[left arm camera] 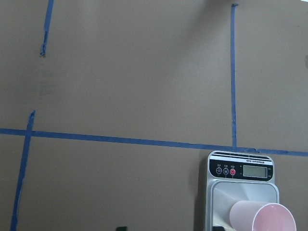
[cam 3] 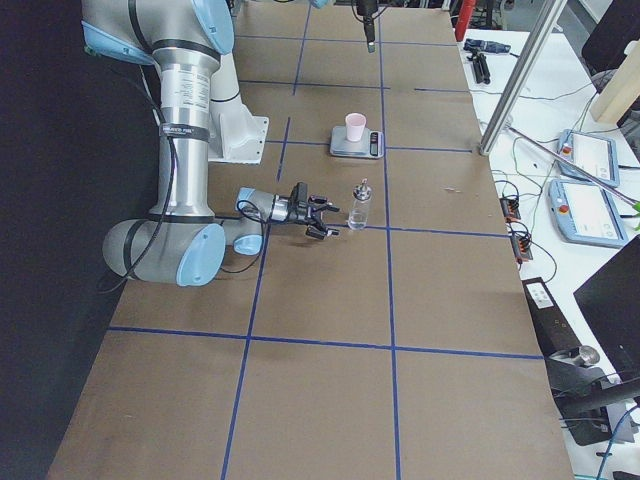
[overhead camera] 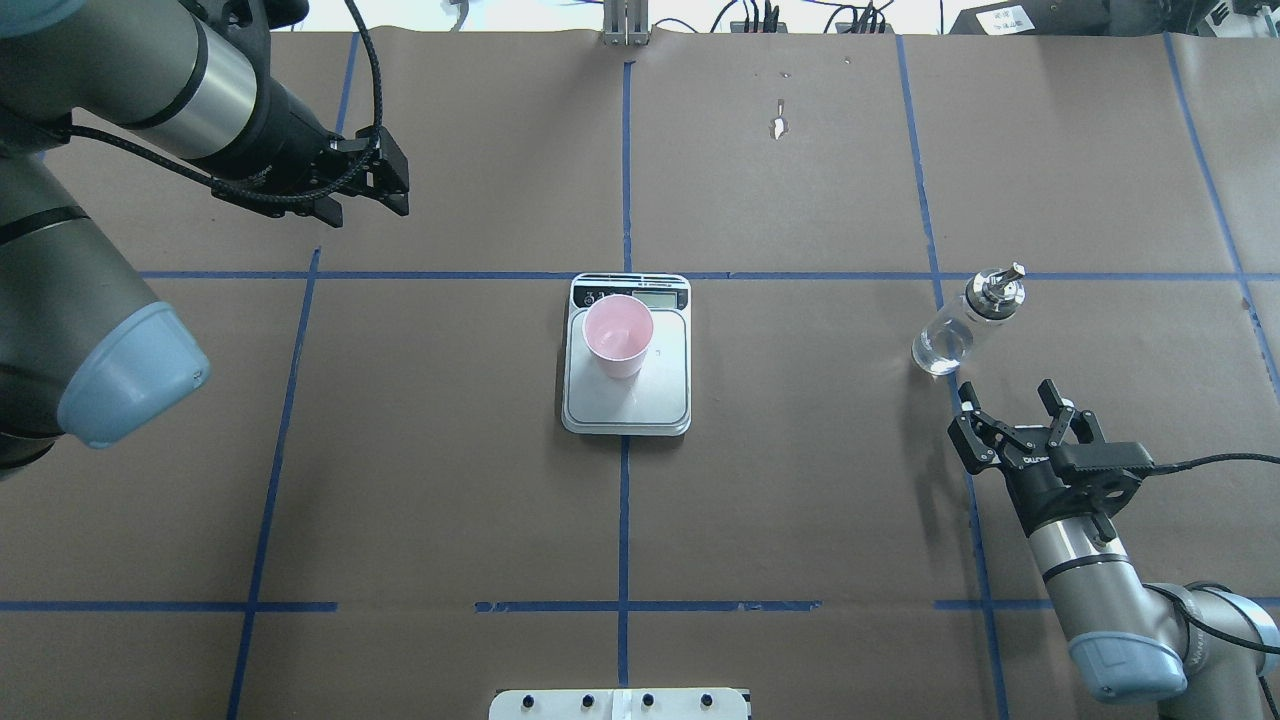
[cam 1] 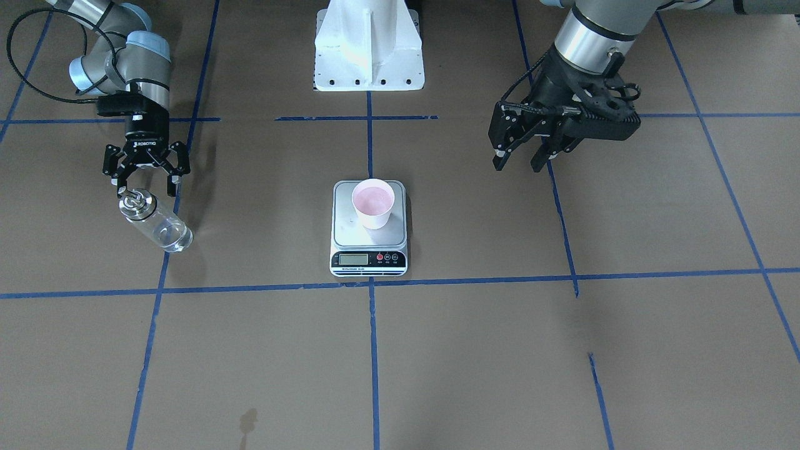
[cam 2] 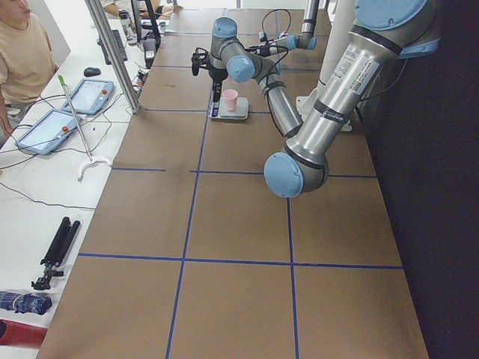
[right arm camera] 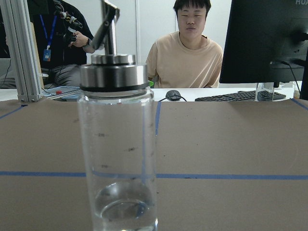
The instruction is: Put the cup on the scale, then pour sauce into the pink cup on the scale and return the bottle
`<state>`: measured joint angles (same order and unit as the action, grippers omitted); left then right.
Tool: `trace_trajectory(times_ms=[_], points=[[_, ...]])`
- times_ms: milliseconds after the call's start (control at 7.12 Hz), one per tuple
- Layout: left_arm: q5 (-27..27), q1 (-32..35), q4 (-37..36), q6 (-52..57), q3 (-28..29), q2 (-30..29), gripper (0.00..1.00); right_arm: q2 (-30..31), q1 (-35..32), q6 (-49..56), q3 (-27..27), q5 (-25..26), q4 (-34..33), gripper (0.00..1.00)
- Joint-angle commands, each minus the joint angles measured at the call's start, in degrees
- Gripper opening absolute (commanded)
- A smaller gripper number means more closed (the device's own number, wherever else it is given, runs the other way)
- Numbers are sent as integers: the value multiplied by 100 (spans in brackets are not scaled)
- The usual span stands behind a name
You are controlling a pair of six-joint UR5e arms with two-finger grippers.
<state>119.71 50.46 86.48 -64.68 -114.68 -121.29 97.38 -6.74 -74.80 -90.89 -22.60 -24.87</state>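
The pink cup point(cam 1: 373, 203) point(overhead camera: 617, 335) stands upright on the silver scale point(cam 1: 350, 234) point(overhead camera: 665, 400) at the table's middle, with its inside pink. In the left wrist view the cup point(left arm camera: 262, 219) and the scale point(left arm camera: 240, 185) sit at the bottom right. The glass bottle point(overhead camera: 965, 325) point(cam 1: 156, 222) point(cam 3: 359, 208) stands upright on the table on my right side, a little clear sauce point(right arm camera: 122, 207) at its bottom. My right gripper point(overhead camera: 1005, 395) point(cam 1: 147, 186) is open just behind the bottle, apart from it. My left gripper point(overhead camera: 368, 205) point(cam 1: 517, 165) hangs open and empty, far from the scale.
Blue tape lines grid the brown table. The white robot base point(cam 1: 369, 50) stands at the near edge. Beyond the far edge are an aluminium post point(right arm camera: 21, 48), a seated person point(right arm camera: 191, 53), a keyboard point(right arm camera: 231, 97) and a monitor point(right arm camera: 269, 38).
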Motion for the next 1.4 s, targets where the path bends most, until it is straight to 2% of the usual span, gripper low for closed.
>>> trace_trajectory(times_ms=[0, 140, 421, 562, 702, 1123, 1264], points=[[9, -1, 0, -1, 7, 0, 67, 463, 85, 9, 71, -8, 445, 100], [9, -18, 0, -1, 33, 0, 67, 623, 85, 18, 89, -25, 613, 100], [0, -71, 9, -79, 60, -27, 67, 1035, 76, 193, 246, -383, 1542, 100], [-70, -332, 0, -315, 69, -70, 67, 1055, 59, 489, 326, -481, 1807, 100], [-114, -465, 0, -326, 69, -79, 67, 1090, -246, 553, 326, -917, 1906, 100], [-396, -686, -9, -326, 69, -44, 67, 994, -2009, 1166, 318, -3058, 1916, 100], [-404, -652, 0, -222, 77, -10, 67, 558, -2485, 1213, 361, -3501, 1916, 100]])
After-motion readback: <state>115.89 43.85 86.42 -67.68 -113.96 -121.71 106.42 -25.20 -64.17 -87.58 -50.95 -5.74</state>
